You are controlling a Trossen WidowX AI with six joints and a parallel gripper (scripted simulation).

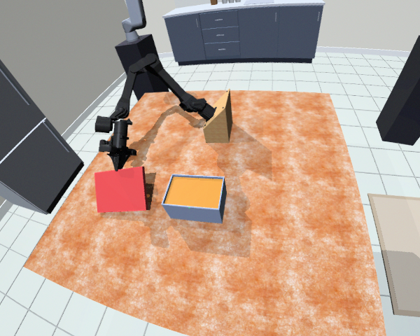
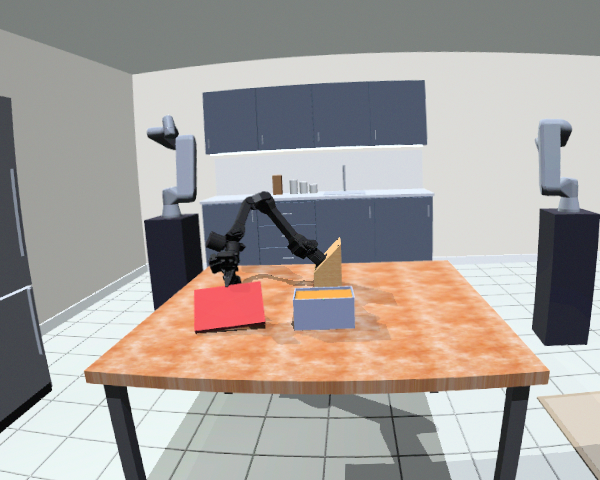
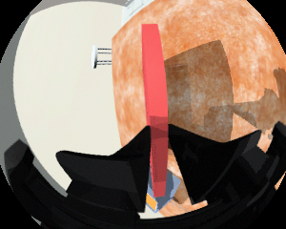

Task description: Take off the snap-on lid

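The red lid (image 1: 120,191) (image 2: 229,307) (image 3: 154,81) is off the box, left of it, tilted with its back edge raised and its smooth top facing up and toward the front. Its front edge is low over the table (image 1: 275,231) (image 2: 419,330); whether it touches is hard to tell. My gripper (image 1: 118,167) (image 2: 232,283) (image 3: 158,129) is shut on the lid's raised back edge. The blue-grey storage box (image 1: 195,212) (image 2: 323,312) (image 3: 168,183) stands upright and open at the middle, with an orange inside showing.
A wooden wedge-shaped mount (image 1: 219,128) (image 2: 328,273) carries the arm's base behind the box. The table's left edge runs beyond the lid. Two grey arms stand on dark pedestals (image 1: 405,97) (image 2: 566,279) (image 2: 171,258) off the table.
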